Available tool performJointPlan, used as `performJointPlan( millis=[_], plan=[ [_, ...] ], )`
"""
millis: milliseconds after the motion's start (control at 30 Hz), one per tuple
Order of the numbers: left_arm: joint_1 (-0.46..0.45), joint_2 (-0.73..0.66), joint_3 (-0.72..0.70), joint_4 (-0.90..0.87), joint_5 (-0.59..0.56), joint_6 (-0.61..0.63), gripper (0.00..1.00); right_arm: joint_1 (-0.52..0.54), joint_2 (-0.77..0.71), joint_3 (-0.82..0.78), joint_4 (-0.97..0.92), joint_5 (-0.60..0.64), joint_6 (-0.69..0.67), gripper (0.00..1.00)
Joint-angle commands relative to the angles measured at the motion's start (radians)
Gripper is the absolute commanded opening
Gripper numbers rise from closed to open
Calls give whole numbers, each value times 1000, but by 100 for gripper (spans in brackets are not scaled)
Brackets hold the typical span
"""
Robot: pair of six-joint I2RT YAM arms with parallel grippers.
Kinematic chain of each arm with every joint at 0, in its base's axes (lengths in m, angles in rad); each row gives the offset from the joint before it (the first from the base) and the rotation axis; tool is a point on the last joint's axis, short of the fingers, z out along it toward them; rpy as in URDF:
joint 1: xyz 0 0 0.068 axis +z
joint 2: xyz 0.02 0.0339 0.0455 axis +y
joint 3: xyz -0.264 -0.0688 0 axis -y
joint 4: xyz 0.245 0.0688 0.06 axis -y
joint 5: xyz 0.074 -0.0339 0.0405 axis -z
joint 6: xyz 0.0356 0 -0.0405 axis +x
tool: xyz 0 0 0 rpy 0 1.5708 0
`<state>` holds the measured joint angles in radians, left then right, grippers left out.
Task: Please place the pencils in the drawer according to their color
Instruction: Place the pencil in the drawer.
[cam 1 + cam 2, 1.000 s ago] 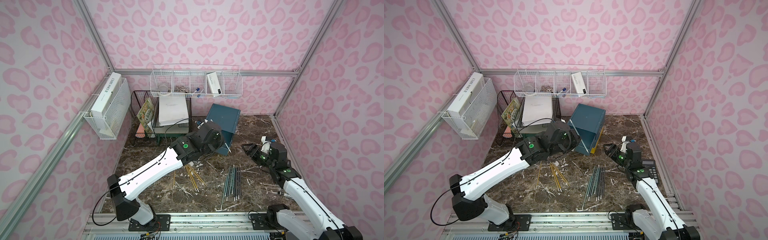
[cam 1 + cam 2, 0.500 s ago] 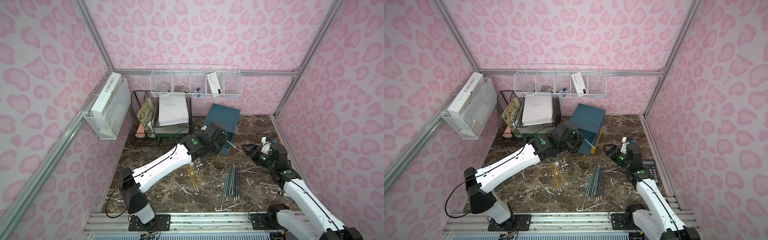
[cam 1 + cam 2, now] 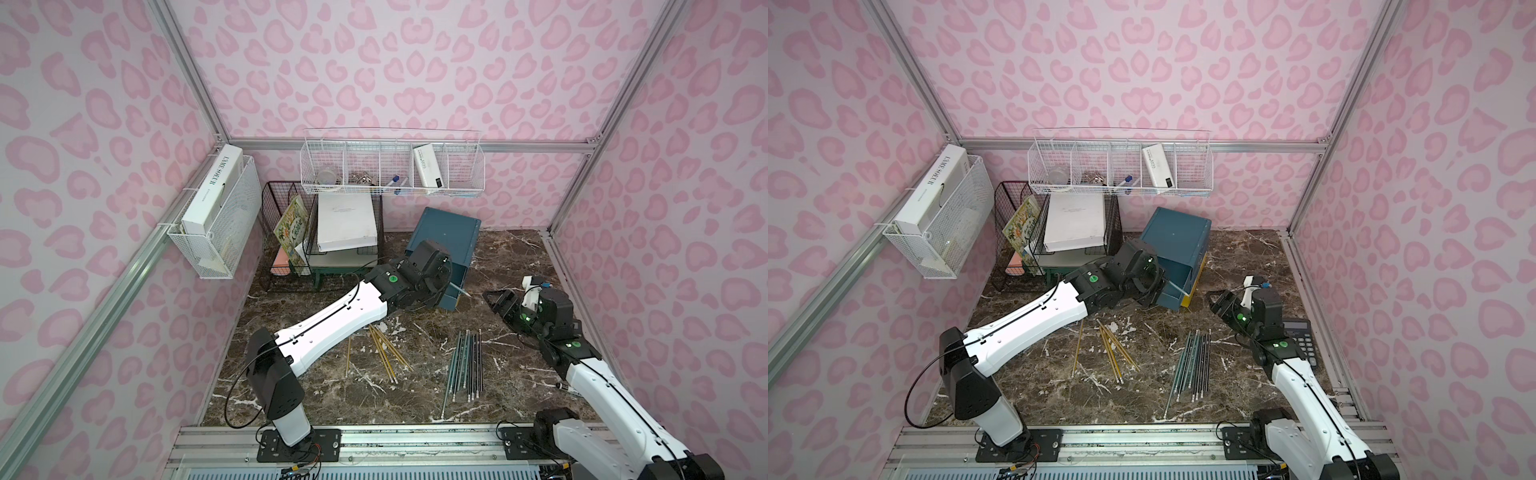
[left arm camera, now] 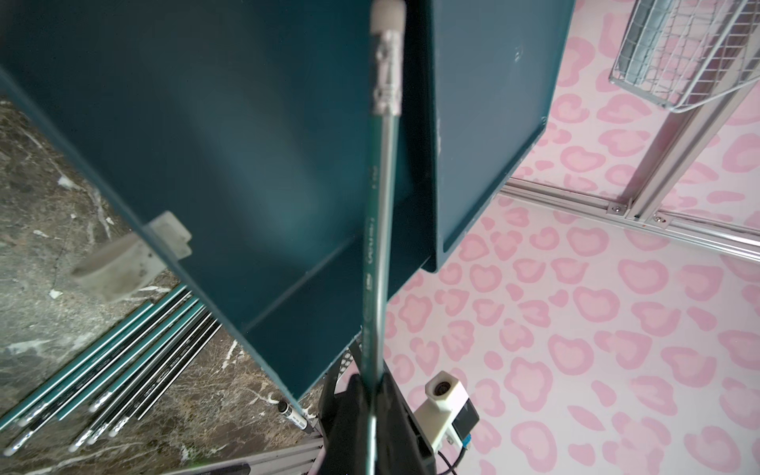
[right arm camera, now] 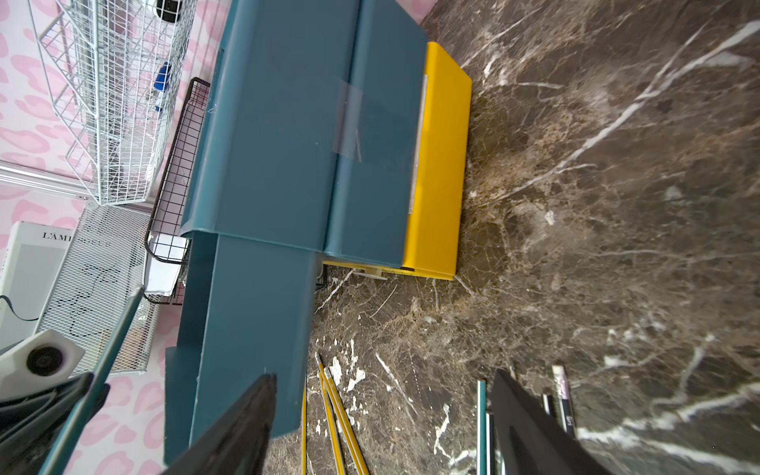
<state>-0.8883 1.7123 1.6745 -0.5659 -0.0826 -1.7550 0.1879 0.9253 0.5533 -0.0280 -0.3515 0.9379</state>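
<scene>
Left gripper is clamped on one green pencil, with a long stretch of shaft and the eraser end sticking out ahead of the jaws. It hangs at the front of the cabinet, over the pulled-out teal drawer.

The main risk is a bad drop. In the left wrist view the pencil runs along the drawer's side wall rather than over its middle, and its eraser is up in the air, clear of the cabinet's shell. Let go there, it could catch on the wall or the shell edge, teeter, and slide off onto the floor. A push forward could also jam the eraser into the cabinet, which sits askew and looks light enough to shift.

Right gripper hovers just beside the cabinet's front with its jaws apart and nothing between them. It is near the pencil's free tip, so the two arms could knock.

On the floor in front of the cabinet, well apart from both grippers, lie the yellow pencils and a row of green and black pencils.
</scene>
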Motion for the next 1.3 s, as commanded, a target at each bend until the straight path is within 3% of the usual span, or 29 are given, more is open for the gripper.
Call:
performJointPlan(
  millis=[0, 533, 1267],
  plan=[
    [14, 19, 14, -29, 48, 6, 0, 1, 6, -3, 30, 11, 4, 81],
    [88, 106, 74, -37, 154, 97, 0, -5, 22, -15, 50, 11, 4, 81],
    [156, 143, 108, -84, 158, 215, 0, -19, -3, -32, 41, 6, 2, 81]
  ],
)
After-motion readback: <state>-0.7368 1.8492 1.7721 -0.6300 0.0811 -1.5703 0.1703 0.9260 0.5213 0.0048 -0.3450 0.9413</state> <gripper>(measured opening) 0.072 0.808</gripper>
